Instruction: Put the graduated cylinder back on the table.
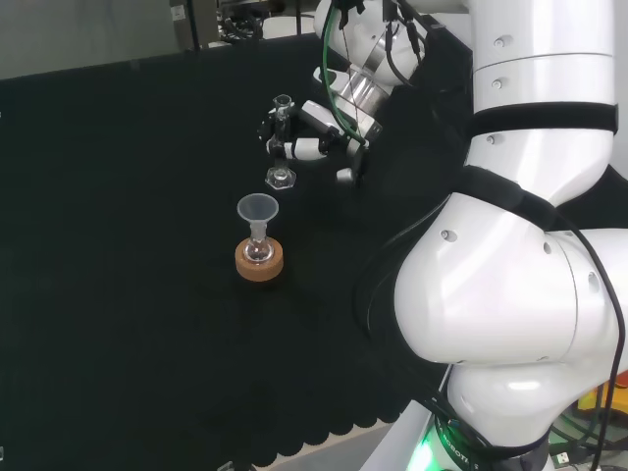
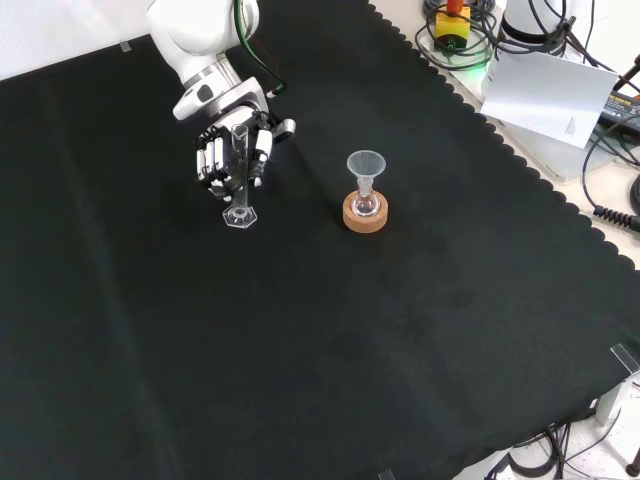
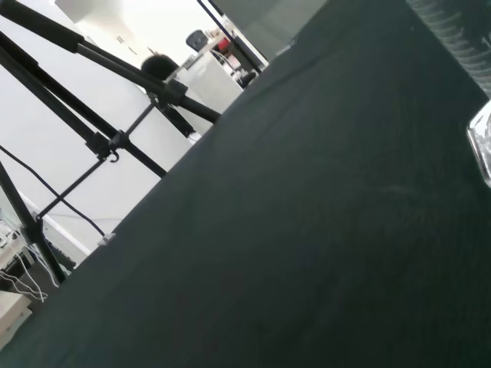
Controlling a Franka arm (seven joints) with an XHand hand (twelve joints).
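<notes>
Cylinder point(image 2: 240, 178) upright on cloth point(image 2: 330, 340), fingers point(image 2: 212, 160) curled round its tube.

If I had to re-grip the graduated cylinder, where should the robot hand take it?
Probably mid-tube. The graduated cylinder stands upright on a wide hexagonal foot, its tube slim and bare between foot and lip. Come from the side where the robot hand already is, away from the funnel on the cork ring.
</notes>
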